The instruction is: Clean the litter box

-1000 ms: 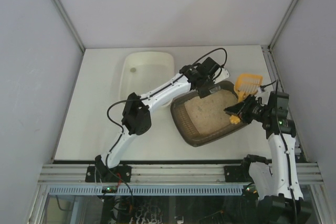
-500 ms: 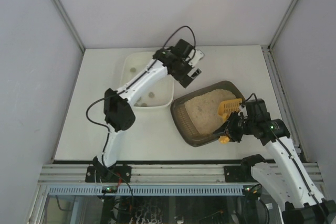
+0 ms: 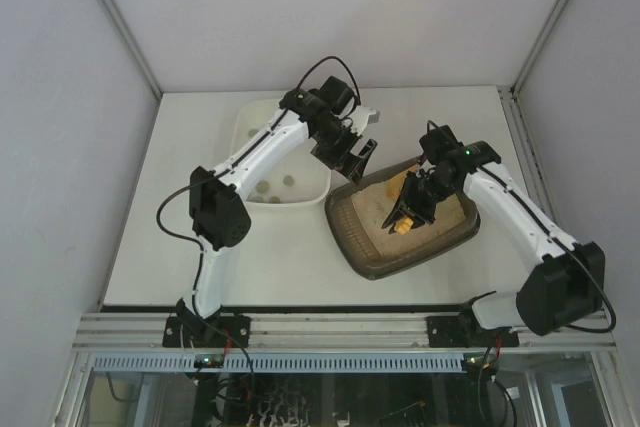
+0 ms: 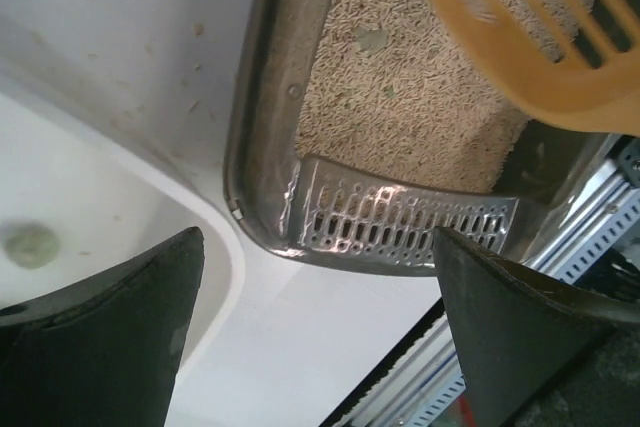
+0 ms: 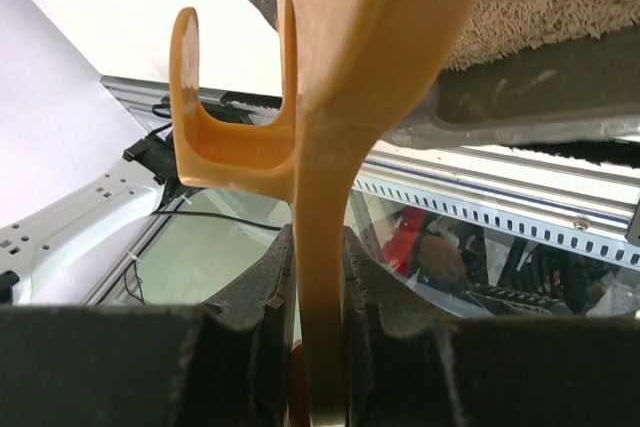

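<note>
Looking stiff yet weighty, the dark brown rounded plastic litter box [image 3: 338,232] suits a rim grip. The left gripper [image 3: 357,155] gapes wide; the right gripper [image 3: 418,202] pinches a yellow slotted plastic scoop [image 5: 330,97].

Your left gripper [image 4: 318,257] spread wide, fingers [image 4: 110,317] at 7 and 5 o'clock, litter box [image 4: 275,117] rim at centre, beige litter [image 4: 400,97] at 12, yellow scoop [image 4: 530,37] at 1 o'clock, white tub [image 4: 70,177] with greenish lump [image 4: 30,244] at 8 o'clock.

Seemingly a robotics lab: white-panelled booth [image 3: 330,7], slotted aluminium rail [image 3: 340,330] fronting the white table [image 3: 160,247]
</note>
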